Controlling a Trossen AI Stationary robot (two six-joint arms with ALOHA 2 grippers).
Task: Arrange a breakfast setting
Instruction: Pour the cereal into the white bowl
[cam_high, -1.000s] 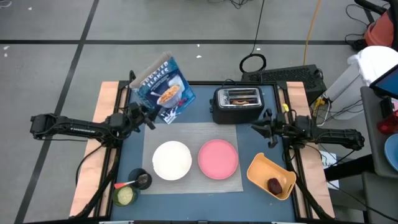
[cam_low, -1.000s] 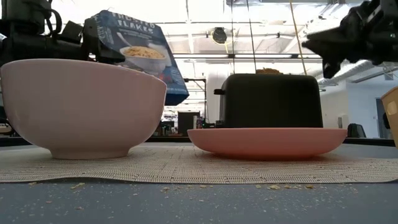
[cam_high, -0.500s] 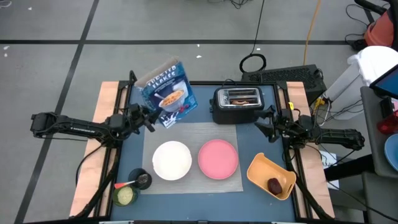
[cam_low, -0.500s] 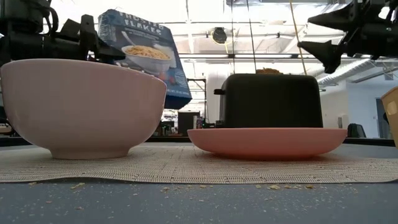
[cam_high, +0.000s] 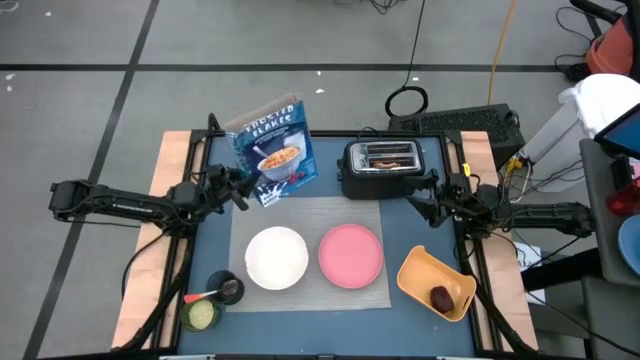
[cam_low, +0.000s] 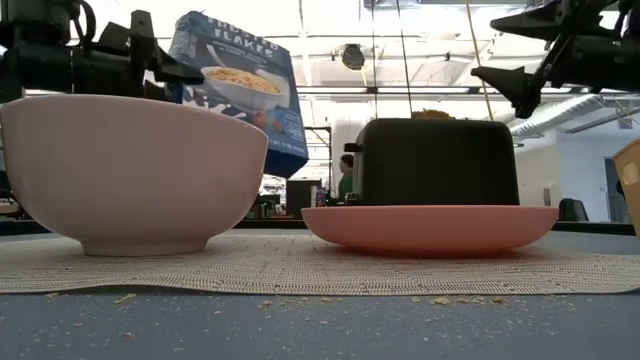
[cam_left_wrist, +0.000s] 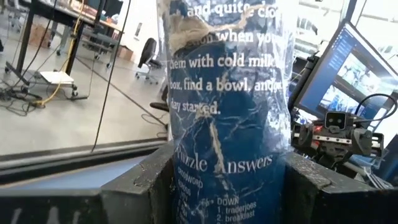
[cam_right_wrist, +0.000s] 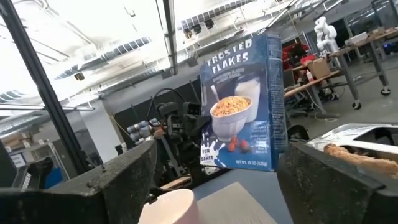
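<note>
- Left gripper at the table's left-rear, clenched on a blue cereal box, held up off the surface and tilted; left wrist view shows the box's narrow side panel wedged between both fingers.
- Front-left corner: small dark cup with a red-handled spoon; a round dish of greenish stuff just in front of it. Contents too small to identify.
- Grey mat mid-table on the dark blue table. White bowl on its left half, pink plate on its right half, side by side, not touching. Both look empty from above.
- Low view: crumbs scattered on the table in front of the mat.
- Black toaster behind the mat, brown toast sitting in the slots.
- Right gripper just right of the toaster, above the mat's rear-right corner, jaws released and spread wide, holding nothing.
- Yellow-orange dish front-right, off the mat, dark red fruit inside.
- Room: grey floor with dark tape lines, cables behind the table; low view catches a person far back, partly hidden by the toaster.
</note>
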